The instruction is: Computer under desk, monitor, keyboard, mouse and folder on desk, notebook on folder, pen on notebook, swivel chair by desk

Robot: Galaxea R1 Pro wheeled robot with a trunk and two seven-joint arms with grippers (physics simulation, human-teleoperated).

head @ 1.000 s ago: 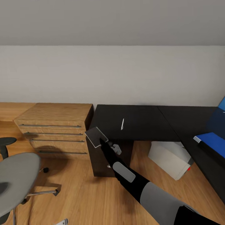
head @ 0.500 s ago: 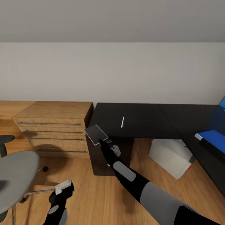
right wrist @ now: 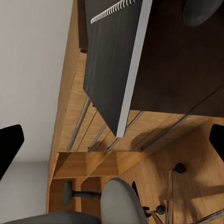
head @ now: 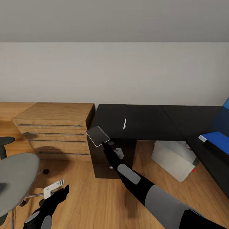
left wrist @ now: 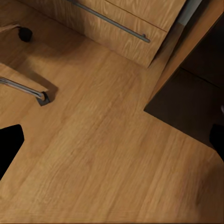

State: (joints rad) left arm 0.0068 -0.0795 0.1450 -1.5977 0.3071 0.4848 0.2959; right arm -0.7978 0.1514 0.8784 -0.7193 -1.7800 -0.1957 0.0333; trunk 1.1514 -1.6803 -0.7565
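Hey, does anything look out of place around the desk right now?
Yes. The grey notebook is held tilted at the desk's front corner by the right end effector, not lying flat. The pen lies alone on the desktop, far from the blue folder.

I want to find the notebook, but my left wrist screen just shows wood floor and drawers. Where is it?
Observer: The notebook is at the tip of the right end effector, tilted, by the near corner of the desk.
Operator: Is the pen there too?
Observer: The pen lies flat on the desk top, a little beyond the notebook.
Operator: And the blue folder?
Observer: The folder lies on the right-hand part of the desk, at the head view's right edge.
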